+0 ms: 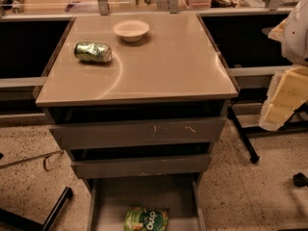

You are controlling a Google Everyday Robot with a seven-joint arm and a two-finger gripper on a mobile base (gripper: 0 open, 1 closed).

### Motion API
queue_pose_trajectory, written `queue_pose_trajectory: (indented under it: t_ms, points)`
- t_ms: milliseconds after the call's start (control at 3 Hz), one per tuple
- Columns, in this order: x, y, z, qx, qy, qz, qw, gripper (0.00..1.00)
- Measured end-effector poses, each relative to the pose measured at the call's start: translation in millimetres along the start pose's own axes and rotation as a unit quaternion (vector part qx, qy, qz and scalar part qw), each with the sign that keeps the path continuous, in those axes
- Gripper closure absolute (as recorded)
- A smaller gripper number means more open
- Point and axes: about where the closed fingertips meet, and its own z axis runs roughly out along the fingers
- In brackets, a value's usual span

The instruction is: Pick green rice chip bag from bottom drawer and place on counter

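Speckled floor (250,196) is seen all around a grey cabinet. On top of it, a big shiny tan table (163,66) is seen from above. Three grey drawers are stacked under the table. The two upper drawers (137,133) are open only a little. The bottom drawer (144,194) is open the most, and its plain grey floor can be seen.

The claw (284,97) is seen at the right edge of the view, pale yellow and white, just beside the right side of the table. The claw is wide open. The bag is not held by it.

A small white bowl (131,30) is set near the back of the table. A shiny green can (93,52) is laid on its side near the left edge, apart from the bowl.

The green rice chip bag (146,219) is laid flat in the bottom drawer, near the front.

It looks like the picking step is not yet begun. Next, the claw would need to be brought down and to the left, over the open drawer, and then lowered onto the bag. A soft, careful pinch is likely needed, since the bag is crinkly.

The bag is well apart from the claw, much lower and off to the left.
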Motion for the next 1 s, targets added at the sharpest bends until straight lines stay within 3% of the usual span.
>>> queue_pose_trajectory:
  t_ms: [333,667,1000]
  points:
    - [-1.1,0.2,0.5,0.002,-0.002,-0.001,1.0000,0.00]
    - [-3.9,12.8,30.3,-0.007,-0.017,0.006,0.9998,0.00]
    - [-13.0,49.0,88.8,-0.031,-0.052,0.028,0.9978,0.00]
